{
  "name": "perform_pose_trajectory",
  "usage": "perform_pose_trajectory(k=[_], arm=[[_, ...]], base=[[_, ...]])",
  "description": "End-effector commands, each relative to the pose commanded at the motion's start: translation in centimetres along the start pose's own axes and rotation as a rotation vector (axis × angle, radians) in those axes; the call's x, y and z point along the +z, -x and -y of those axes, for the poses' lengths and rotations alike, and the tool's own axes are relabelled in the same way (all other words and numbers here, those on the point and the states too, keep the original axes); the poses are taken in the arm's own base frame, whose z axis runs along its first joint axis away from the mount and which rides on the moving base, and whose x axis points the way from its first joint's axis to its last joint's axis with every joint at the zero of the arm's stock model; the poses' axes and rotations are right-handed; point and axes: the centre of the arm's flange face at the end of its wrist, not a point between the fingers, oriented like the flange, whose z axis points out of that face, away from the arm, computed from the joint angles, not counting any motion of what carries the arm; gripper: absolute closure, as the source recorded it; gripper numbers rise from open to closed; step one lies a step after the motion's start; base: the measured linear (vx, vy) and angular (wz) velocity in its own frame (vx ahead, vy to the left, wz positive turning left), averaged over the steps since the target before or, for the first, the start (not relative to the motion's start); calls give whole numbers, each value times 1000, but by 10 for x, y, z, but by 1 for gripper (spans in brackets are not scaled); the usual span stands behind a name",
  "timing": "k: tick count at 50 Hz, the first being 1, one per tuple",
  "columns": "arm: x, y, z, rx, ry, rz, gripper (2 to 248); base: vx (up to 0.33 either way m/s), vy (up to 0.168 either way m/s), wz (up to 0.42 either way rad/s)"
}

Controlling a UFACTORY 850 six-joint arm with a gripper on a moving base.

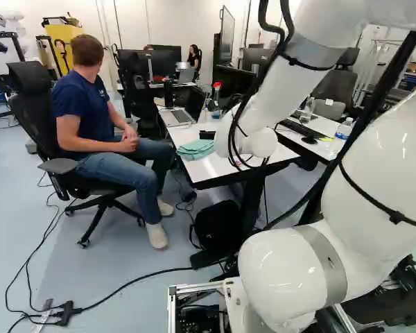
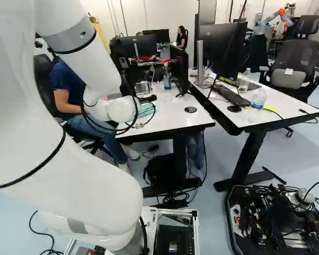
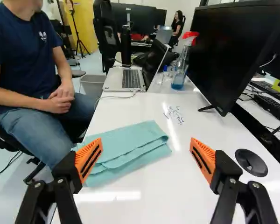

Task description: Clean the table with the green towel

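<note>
Spread fingers [image 3: 85,160] stand before a folded, blue-green towel [image 3: 126,145].

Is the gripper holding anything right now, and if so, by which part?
Nothing is held: the gripper stands open, and the folded green towel lies on the white table ahead of it.

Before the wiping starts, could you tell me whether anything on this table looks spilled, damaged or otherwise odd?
One thing: dark scribbles mark the white table, between the towel and the big monitor, where writing would not normally be. I see nothing spilled or broken.
</note>
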Motion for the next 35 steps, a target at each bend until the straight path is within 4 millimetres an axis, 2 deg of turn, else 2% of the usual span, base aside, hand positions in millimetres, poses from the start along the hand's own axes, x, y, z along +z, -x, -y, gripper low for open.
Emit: perform_pose_trajectory(k=[16, 35], arm=[[17, -15, 1, -76, -50, 72, 3], [26, -27, 0, -176, -89, 185, 3]], base=[[0, 0, 0], [0, 0, 0]])
